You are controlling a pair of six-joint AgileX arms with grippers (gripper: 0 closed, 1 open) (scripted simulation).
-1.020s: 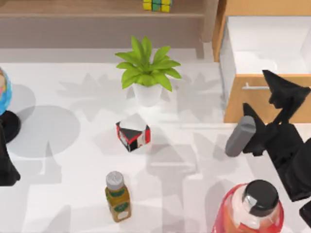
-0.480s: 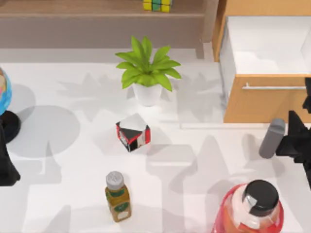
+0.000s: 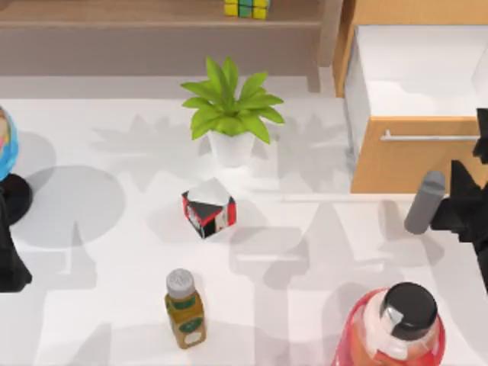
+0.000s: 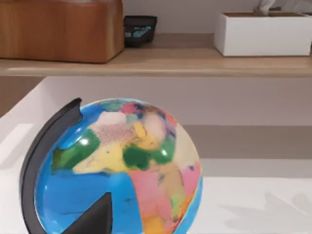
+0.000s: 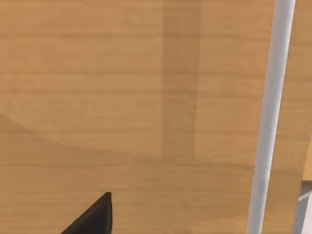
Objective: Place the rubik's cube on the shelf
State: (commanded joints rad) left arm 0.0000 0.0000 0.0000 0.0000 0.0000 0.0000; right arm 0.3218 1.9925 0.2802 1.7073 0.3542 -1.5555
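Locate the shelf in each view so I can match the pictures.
Top view: the shelf runs along the top edge, carrying the rubik's cube.
Left wrist view: its board runs across behind the globe.
Right wrist view: faces the drawer front instead.
Shared landmark: the globe, at the top view's left edge.

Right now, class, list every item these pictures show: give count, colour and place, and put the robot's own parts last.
rubik's cube: one, yellow and green, on the shelf at the top edge.
shelf: one, light brown, along the back.
plant: one, green in a white pot, centre.
larger cube: one, red, black and white, below the plant.
bottle: one, olive with a grey cap, front.
globe: one, mostly blue, far left.
drawer unit: one, light wood, right, open.
jar: one, red with a black lid, front right.
left arm: black, left edge.
right arm: black, right edge, facing the drawer front.
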